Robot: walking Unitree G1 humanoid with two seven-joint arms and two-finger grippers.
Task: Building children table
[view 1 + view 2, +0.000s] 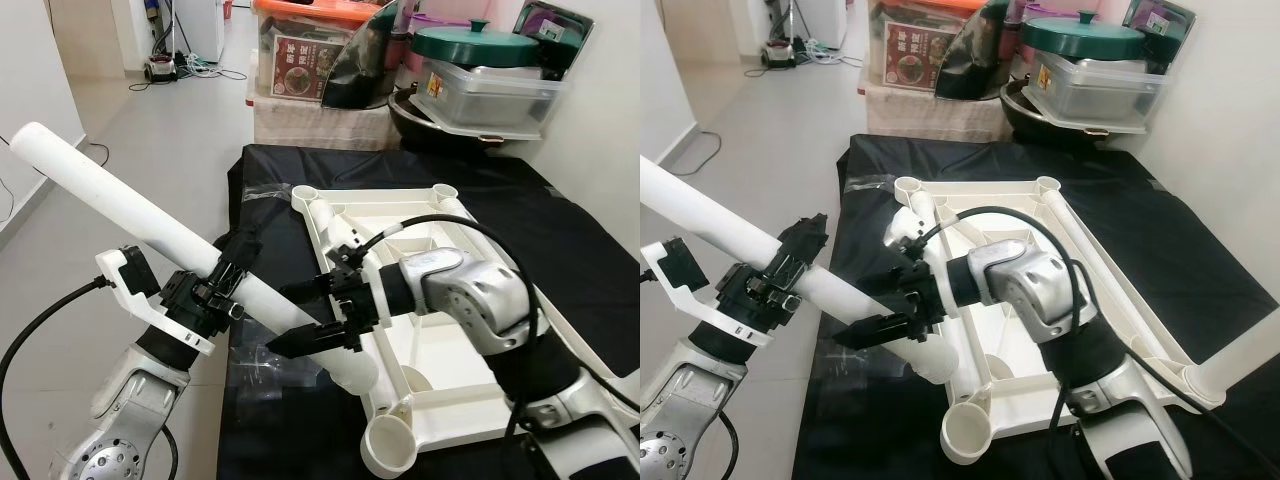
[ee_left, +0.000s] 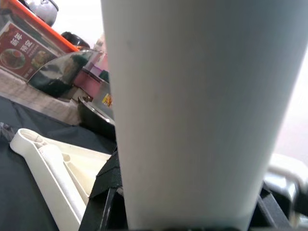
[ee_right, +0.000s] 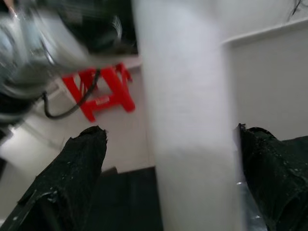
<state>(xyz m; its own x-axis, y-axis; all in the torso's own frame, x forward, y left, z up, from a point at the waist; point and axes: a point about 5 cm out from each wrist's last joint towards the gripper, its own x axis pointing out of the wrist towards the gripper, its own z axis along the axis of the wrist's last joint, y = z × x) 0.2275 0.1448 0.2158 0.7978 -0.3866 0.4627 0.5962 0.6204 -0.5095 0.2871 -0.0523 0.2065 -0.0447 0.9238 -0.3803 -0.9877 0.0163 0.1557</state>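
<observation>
A long white table leg [image 1: 110,190] slants from upper left down toward the upturned white tabletop [image 1: 440,370], which lies on a black cloth [image 1: 570,220]. My left gripper [image 1: 232,272] is shut on the leg at its middle; in the left wrist view the leg [image 2: 192,110] is close up. My right gripper [image 1: 300,320] is open, with a finger on either side of the leg's lower part. In the right wrist view one finger [image 3: 72,163] stands clear of the leg [image 3: 187,120]. The leg's lower end hangs just left of the tabletop's rim, above a round corner socket [image 1: 390,445].
Another white leg [image 1: 1240,365] stands fitted at the tabletop's near right corner. Behind the cloth are an orange-lidded box [image 1: 310,60], a green-lidded pot and clear containers [image 1: 480,75]. Bare tiled floor [image 1: 150,130] lies to the left, and a wall rises on the right.
</observation>
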